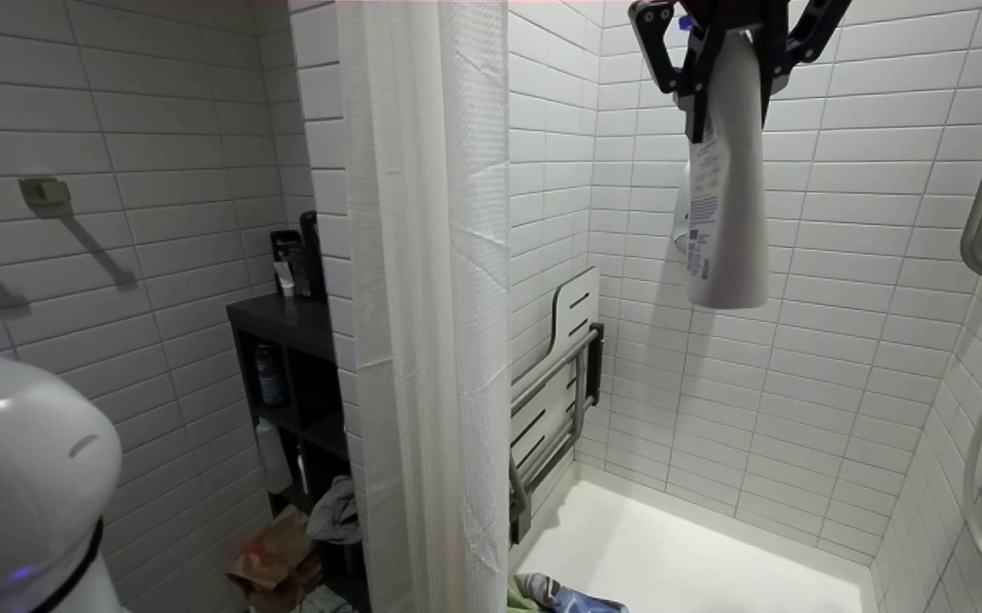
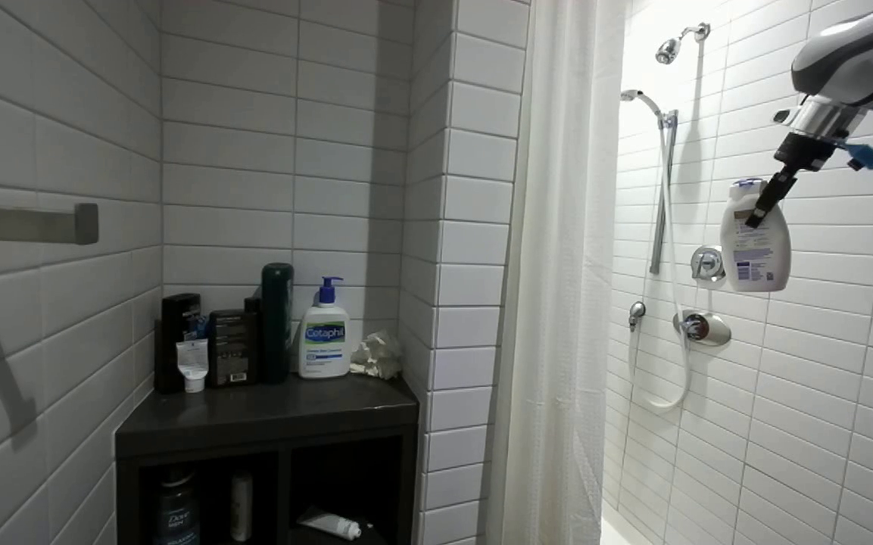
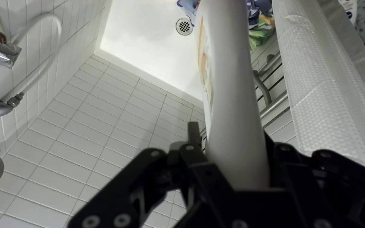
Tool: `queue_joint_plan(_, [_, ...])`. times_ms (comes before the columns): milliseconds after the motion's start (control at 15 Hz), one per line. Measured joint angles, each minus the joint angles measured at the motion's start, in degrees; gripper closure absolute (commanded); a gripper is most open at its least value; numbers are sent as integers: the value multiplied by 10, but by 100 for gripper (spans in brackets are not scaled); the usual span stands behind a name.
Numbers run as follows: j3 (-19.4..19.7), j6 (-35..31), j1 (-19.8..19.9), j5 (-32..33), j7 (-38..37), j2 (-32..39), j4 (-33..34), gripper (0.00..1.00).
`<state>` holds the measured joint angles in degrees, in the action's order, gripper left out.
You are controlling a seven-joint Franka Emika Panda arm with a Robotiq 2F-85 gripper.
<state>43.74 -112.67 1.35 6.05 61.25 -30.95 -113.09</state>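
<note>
In an exterior view, the gripper [image 1: 731,119] comes in from the top edge, its fingers [image 1: 696,119] clamped on a white bottle [image 1: 737,230], one on each side of the upper part. The bottle hangs in the air inside the shower, base down and close to upright, in front of the tiled wall [image 1: 840,340]; fine print shows along its side. Lower down, a folded shower seat [image 1: 554,392] stands against the wall, and a white curtain [image 1: 431,298] hangs between the shower and a dark shelf [image 1: 282,319]

In an exterior view that takes in a Cetaphil pump bottle [image 2: 325,344] on the shelf top, the held bottle shows its broad, labelled face and a bit of blue at the top, leaning a little. The gripper reaches it at a slant from above. Behind it, a chrome valve [image 2: 707,263] is partly hidden. A tall dark green bottle [image 2: 277,325], a white tube [image 2: 192,363] and crumpled plastic [image 2: 378,356] share the shelf top

In the wrist view, the bottle sits between the two black fingers and stretches to the top edge, narrow side to the camera. A drain [image 3: 184,26] shows in the shower floor [image 3: 147,34] below, and crumpled cloth [image 3: 260,28] lies near it, partly hidden by the bottle
</note>
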Motion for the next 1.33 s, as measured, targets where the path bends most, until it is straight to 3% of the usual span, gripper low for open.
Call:
queue_joint_plan(600, [0,0,0,0,0,0,0,59])
queue_joint_plan(667, [0,0,0,0,0,0,0,84])
queue_joint_plan(1000, [0,0,3,-5,0,2,-7,84])
queue_joint_plan(1333, [0,-28,1,-66,10,22,-21,84])
